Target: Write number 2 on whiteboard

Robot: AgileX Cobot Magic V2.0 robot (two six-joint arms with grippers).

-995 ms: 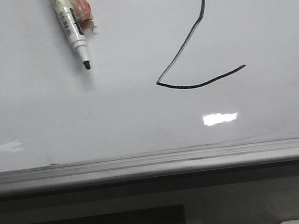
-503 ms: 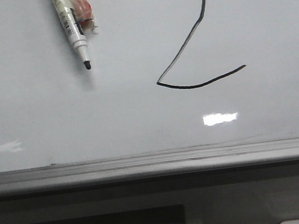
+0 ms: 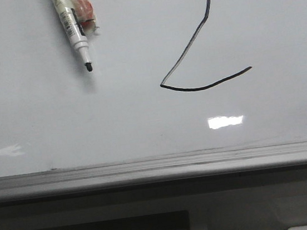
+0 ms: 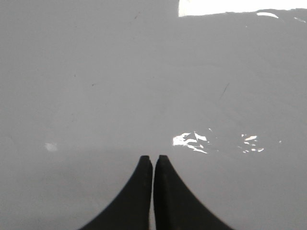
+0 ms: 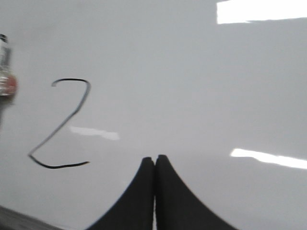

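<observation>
Front view: finished number 2 (image 3: 197,39) at two o'clock on the whiteboard (image 3: 43,128), marker (image 3: 74,29) at eleven, tip down. Right wrist view: right gripper (image 5: 154,160) pressed together, holding nothing, digit toward nine o'clock. Left gripper (image 4: 153,159) likewise pressed together, facing bare board.

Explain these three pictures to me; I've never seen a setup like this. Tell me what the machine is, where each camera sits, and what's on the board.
This is a two-armed robot with jaws at each arm's end. One camera looks forward at the whiteboard; the other two ride on the wrists. The dark paired shapes are the left gripper and right gripper, both shut with nothing between them. A black number 2 is drawn on the board. A marker hangs tip-down near the board's upper left; what holds it lies out of frame.
</observation>
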